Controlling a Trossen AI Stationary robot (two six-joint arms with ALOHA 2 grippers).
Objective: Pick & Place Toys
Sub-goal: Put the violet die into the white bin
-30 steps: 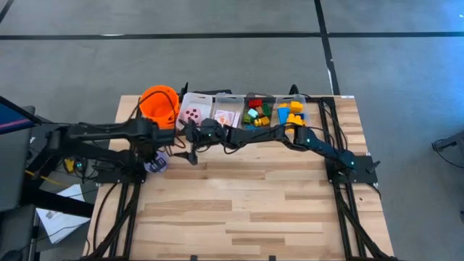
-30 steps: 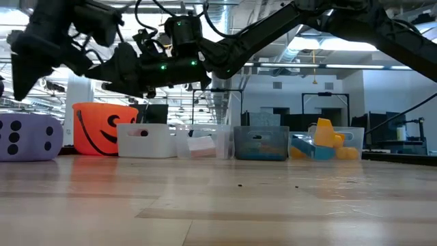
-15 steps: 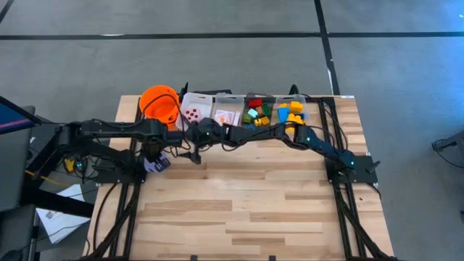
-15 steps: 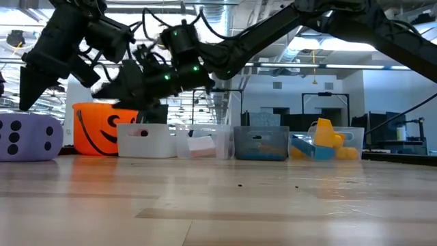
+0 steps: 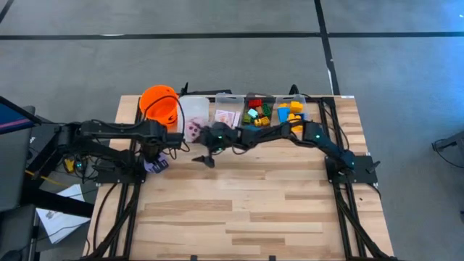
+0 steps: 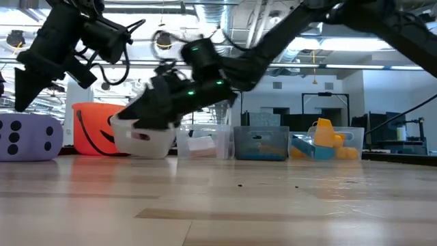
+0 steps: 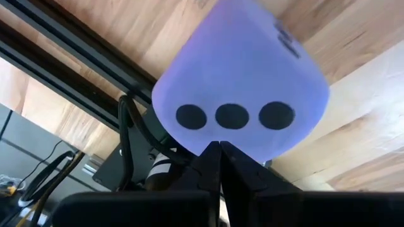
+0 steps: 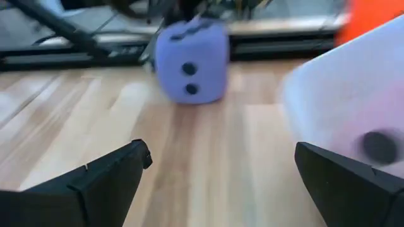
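Tipped now, white bin [image 6: 142, 139] holds pink die [image 5: 193, 130].

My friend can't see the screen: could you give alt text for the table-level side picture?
A dark robot arm tips a white bin up off a wooden table. Behind stand an orange bucket, more bins with colourful bricks, and a purple die at far left.

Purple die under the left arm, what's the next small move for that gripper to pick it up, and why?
Probably open the left gripper first. It hangs above the purple die with its fingers shut together, so it cannot take the die as it is. The right gripper, open, is near the tilted white bin.
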